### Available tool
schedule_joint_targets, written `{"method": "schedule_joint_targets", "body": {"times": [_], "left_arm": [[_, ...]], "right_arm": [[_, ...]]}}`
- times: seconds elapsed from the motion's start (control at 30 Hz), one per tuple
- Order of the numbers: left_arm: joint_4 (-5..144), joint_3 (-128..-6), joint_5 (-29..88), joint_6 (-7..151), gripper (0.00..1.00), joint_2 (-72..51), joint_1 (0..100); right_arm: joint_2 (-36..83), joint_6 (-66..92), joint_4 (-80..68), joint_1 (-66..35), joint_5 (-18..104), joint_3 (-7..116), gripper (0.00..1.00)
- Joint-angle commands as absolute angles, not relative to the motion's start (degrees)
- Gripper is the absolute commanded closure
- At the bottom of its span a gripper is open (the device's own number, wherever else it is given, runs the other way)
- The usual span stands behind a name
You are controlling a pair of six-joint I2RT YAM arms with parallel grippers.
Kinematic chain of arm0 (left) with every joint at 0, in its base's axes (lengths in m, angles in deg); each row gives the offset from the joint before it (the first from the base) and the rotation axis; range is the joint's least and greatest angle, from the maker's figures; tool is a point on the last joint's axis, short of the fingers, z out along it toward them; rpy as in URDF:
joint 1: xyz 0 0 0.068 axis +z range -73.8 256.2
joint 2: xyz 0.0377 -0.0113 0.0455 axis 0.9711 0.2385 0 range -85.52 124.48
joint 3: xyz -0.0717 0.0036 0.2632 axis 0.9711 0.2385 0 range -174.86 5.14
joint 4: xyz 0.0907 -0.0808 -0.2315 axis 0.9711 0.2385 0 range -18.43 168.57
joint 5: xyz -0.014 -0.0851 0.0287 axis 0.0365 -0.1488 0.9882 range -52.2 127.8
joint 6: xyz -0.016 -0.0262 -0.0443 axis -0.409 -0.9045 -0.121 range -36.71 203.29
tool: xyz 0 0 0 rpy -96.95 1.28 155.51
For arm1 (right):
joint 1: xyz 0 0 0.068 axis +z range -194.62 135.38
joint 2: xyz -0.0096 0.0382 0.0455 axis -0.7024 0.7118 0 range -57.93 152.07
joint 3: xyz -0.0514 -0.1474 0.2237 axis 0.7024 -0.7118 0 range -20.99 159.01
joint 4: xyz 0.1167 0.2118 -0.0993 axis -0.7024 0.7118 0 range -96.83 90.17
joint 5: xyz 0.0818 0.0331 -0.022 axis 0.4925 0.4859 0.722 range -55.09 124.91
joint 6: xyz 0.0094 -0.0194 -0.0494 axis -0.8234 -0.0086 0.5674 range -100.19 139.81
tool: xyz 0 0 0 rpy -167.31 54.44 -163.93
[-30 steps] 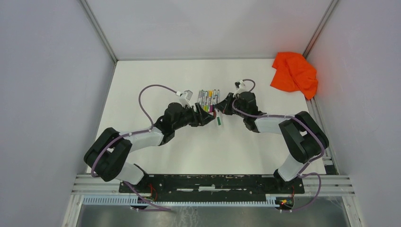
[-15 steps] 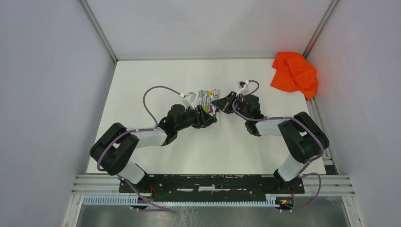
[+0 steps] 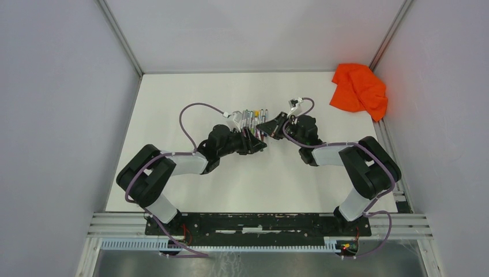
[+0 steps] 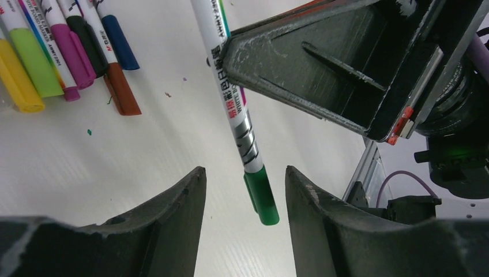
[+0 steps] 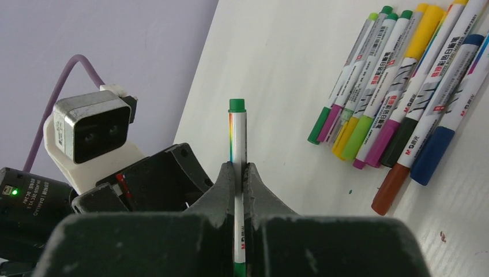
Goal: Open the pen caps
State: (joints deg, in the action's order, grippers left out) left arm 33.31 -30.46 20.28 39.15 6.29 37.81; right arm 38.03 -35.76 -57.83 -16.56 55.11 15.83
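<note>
My right gripper point(image 5: 239, 168) is shut on the grey-white barrel of a green pen point(image 5: 237, 135) and holds it off the table. The pen's green cap point(image 4: 262, 195) hangs between the fingers of my left gripper point(image 4: 245, 180), which is open and touches neither side of it. In the top view the two grippers meet nose to nose, left point(image 3: 259, 143) and right point(image 3: 267, 127), just in front of the row of pens. The other pens point(image 5: 403, 86) lie side by side on the table, caps on: yellow point(image 4: 17, 81), lime, magenta, dark green, brown and blue.
An orange cloth point(image 3: 358, 88) lies at the far right corner. The white table point(image 3: 230, 184) is walled by grey panels left, back and right. The left wrist camera point(image 5: 92, 133) shows close behind the held pen.
My right gripper has lifted and drawn back a little with the green pen. My left gripper has moved right so its open fingers now flank the pen's green cap.
</note>
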Motion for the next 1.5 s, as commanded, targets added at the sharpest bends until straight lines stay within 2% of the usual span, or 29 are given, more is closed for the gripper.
{"method": "schedule_joint_targets", "body": {"times": [0.0, 0.3, 0.37, 0.47, 0.5, 0.63, 0.9, 1.13, 1.23, 1.33, 1.47], "left_arm": [[31.2, -32.76, 18.2, 37.41, 0.43, 6.89, 37.51], [30.26, -32.35, 16.6, 37.58, 0.58, 7.17, 37.49], [30.17, -32.4, 16.23, 37.58, 0.69, 7.04, 37.56], [30.08, -32.53, 15.11, 37.74, 0.96, 7.08, 37.52], [30.08, -32.52, 14.55, 37.76, 0.98, 6.96, 37.53], [32.83, -32.8, 13.35, 39.07, 0.98, 5.91, 37.52], [47.05, -37.51, 9.49, 45.85, 0.98, 4.7, 37.54], [53.44, -40.13, 9.15, 48.42, 0.98, 4.66, 37.57], [54.7, -40.96, 9.61, 48.69, 0.98, 4.9, 37.5], [56.9, -41.75, 11.53, 48.99, 0.98, 4.8, 37.54], [59.75, -41.99, 15.21, 48.94, 0.98, 3.55, 37.53]], "right_arm": [[38.37, -37.73, -63.04, -16.63, 57.39, 15.69, 1.0], [39.63, -39.97, -66.06, -16.66, 57.84, 15.06, 1.0], [39.54, -39.89, -65.96, -16.65, 57.85, 14.96, 1.0], [39.38, -39.33, -65.65, -16.65, 58.01, 14.79, 1.0], [39.17, -38.82, -65.19, -16.58, 58.0, 14.79, 1.0], [38.37, -35.11, -62.76, -16.63, 58.51, 15.11, 1.0], [37.9, -28.33, -56.75, -16.63, 61.06, 16.93, 0.8], [37.95, -24.4, -52.44, -16.39, 61.8, 18.17, 0.75], [38.05, -23.43, -51.43, -16.32, 61.51, 18.22, 0.8], [37.75, -21.99, -49.51, -16.32, 60.59, 18.39, 1.0], [36.93, -19.74, -47.08, -16.33, 58.84, 18.46, 1.0]]}}
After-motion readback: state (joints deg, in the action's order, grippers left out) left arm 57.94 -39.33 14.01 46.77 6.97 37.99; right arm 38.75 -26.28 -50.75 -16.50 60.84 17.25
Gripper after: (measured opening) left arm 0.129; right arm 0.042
